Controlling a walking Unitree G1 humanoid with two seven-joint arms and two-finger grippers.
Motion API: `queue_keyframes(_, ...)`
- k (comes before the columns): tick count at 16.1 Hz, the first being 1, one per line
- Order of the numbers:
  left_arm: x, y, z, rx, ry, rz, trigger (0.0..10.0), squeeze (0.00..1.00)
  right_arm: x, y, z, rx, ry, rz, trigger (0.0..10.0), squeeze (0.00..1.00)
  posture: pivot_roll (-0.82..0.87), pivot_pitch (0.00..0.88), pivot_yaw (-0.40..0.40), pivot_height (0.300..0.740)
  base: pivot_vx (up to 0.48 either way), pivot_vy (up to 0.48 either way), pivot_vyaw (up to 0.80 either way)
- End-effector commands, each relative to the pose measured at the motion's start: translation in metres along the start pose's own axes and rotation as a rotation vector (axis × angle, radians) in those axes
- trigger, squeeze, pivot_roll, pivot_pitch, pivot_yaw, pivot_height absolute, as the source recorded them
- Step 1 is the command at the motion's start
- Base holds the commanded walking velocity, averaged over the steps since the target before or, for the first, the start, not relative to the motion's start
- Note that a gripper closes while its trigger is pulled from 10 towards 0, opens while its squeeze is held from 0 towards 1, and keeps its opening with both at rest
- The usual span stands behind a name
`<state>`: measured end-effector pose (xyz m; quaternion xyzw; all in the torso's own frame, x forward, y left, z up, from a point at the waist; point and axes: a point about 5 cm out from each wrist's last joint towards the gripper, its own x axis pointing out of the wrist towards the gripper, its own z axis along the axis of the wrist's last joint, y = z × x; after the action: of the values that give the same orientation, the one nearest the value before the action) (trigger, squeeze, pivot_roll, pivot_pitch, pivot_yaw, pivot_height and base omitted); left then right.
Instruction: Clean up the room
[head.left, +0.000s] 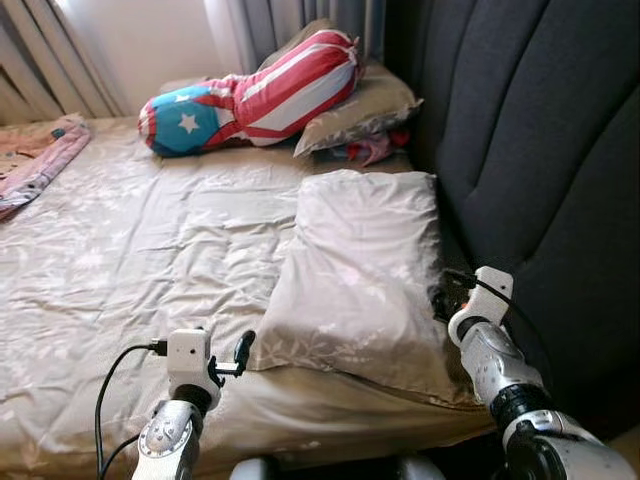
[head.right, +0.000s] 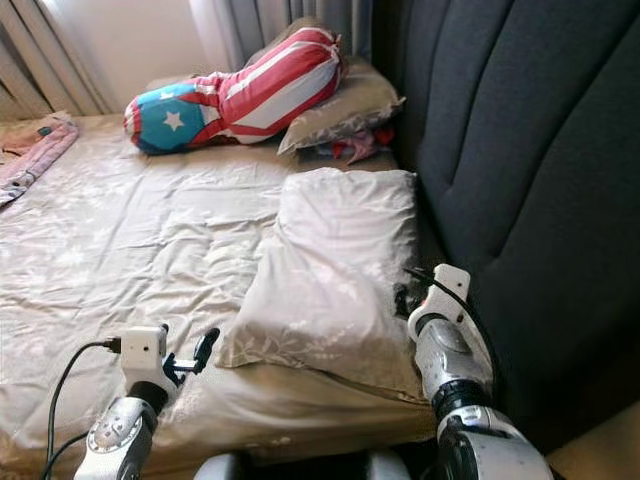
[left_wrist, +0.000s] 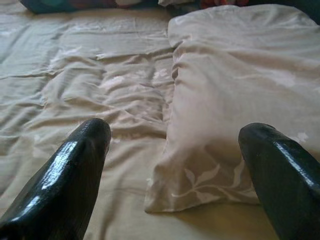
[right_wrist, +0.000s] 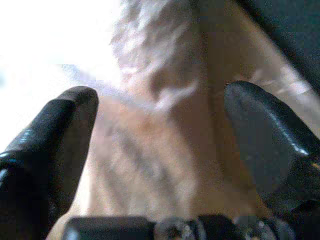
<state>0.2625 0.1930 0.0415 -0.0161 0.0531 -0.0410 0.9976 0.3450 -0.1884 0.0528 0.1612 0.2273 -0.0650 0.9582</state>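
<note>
A beige pillow (head.left: 360, 270) with a leaf print lies flat on the bed's beige sheet (head.left: 150, 250), close to the dark headboard (head.left: 540, 150). My left gripper (head.left: 240, 358) hovers just off the pillow's near-left corner, open; in the left wrist view that corner (left_wrist: 200, 190) lies between the two black fingers (left_wrist: 75, 165). My right gripper (head.left: 440, 300) is at the pillow's right edge beside the headboard, open, with pillow fabric (right_wrist: 160, 150) between its fingers (right_wrist: 60, 135) and nothing gripped.
A red-white striped bolster with a blue starred end (head.left: 250, 95) rests on a second beige pillow (head.left: 365, 105) at the far end. Red fabric (head.left: 365, 150) peeks from under it. A pink cloth (head.left: 40, 160) lies far left. Curtains (head.left: 40, 60) hang behind.
</note>
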Motion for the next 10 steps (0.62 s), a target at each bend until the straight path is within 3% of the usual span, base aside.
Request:
queue_keyframes(1,-0.005,0.003,-0.002,0.006,0.022,-0.005,10.0,0.00,0.001,0.002,-0.004,-0.010,0.050,0.033,10.0,1.00,-0.03,0.070,0.045,0.626,0.000,0.000,0.00)
queue_keyframes(3,-0.010,0.002,-0.004,0.010,0.036,-0.009,10.0,0.00,-0.002,-0.006,-0.019,-0.056,0.121,0.015,10.0,1.00,-0.03,0.077,0.048,0.626,0.000,0.000,0.00)
queue_keyframes(7,-0.016,0.005,-0.004,0.016,0.047,-0.007,10.0,0.00,-0.007,-0.018,-0.039,-0.050,0.165,-0.001,10.0,1.00,-0.02,0.095,0.053,0.626,0.000,0.000,0.00)
queue_keyframes(8,-0.019,0.006,-0.004,0.017,0.051,-0.008,10.0,0.00,-0.008,-0.020,-0.041,-0.042,0.165,-0.002,10.0,0.08,-0.02,0.102,0.056,0.626,0.000,0.000,0.00)
queue_keyframes(9,-0.021,0.006,-0.004,0.020,0.057,-0.012,10.0,0.00,-0.009,-0.021,-0.044,-0.017,0.174,-0.008,10.0,0.00,-0.01,0.106,0.058,0.626,0.000,0.000,0.00)
queue_keyframes(10,-0.023,0.006,-0.004,0.022,0.059,-0.015,10.0,0.00,-0.009,-0.020,-0.047,0.011,0.182,0.011,10.0,0.00,-0.01,0.115,0.060,0.626,0.000,0.000,0.00)
